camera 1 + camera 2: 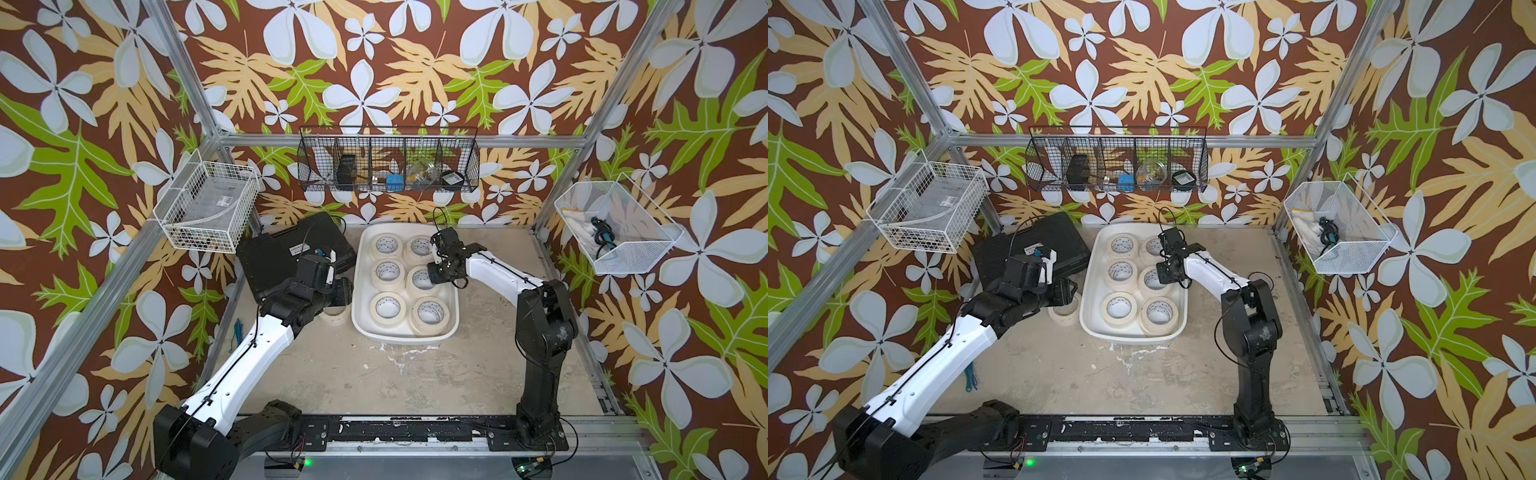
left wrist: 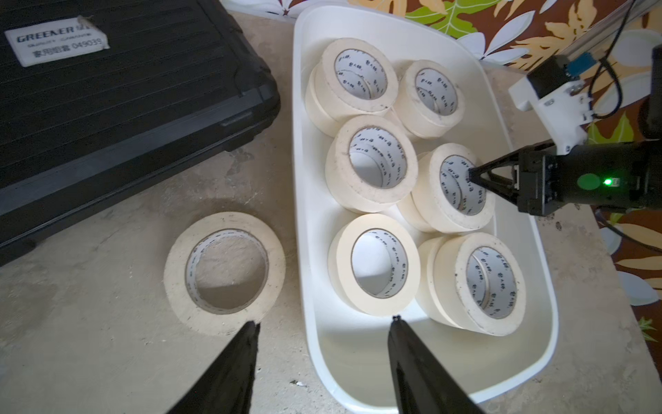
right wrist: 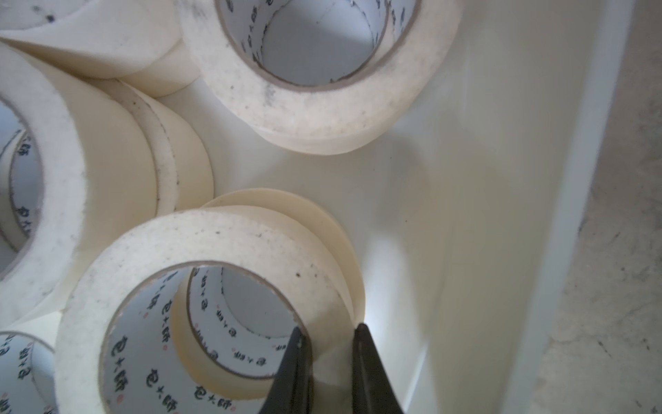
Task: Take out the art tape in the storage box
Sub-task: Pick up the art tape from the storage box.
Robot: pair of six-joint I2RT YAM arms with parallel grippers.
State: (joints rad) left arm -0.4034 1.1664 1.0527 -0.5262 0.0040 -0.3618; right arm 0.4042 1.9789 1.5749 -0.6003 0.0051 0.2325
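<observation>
cream art tape [image 1: 430, 318] fills the white storage box [image 1: 405, 337] in six low stacks, and a loose roll [image 2: 224, 274] lies flat on the counter [image 1: 415, 374] just beside the box, on the left arm's side. the left fingers [image 2: 233, 362] hang apart and empty above that roll and the box's rim. inside the box, at the middle stack on the right arm's side, the right fingers [image 3: 295, 362] are clamped on the wall of the top roll [image 3: 200, 243], one inside the core and one outside. the step in hand looks to be the lift. raise it straight and slowly so the roll beneath is not dragged along, and watch that the ring does not swing on such a narrow, one-sided pinch. clear the box's sloping wall before moving outward, then set the roll flat on bare counter beside the box. the counter is a pale, worn, scuffed slab. off the box's far corner on the left arm's side sits a black ribbed case [image 1: 286, 253]. beyond the box a black wire basket [image 1: 320, 166] hangs on a wall papered with big leaves and flowers.
</observation>
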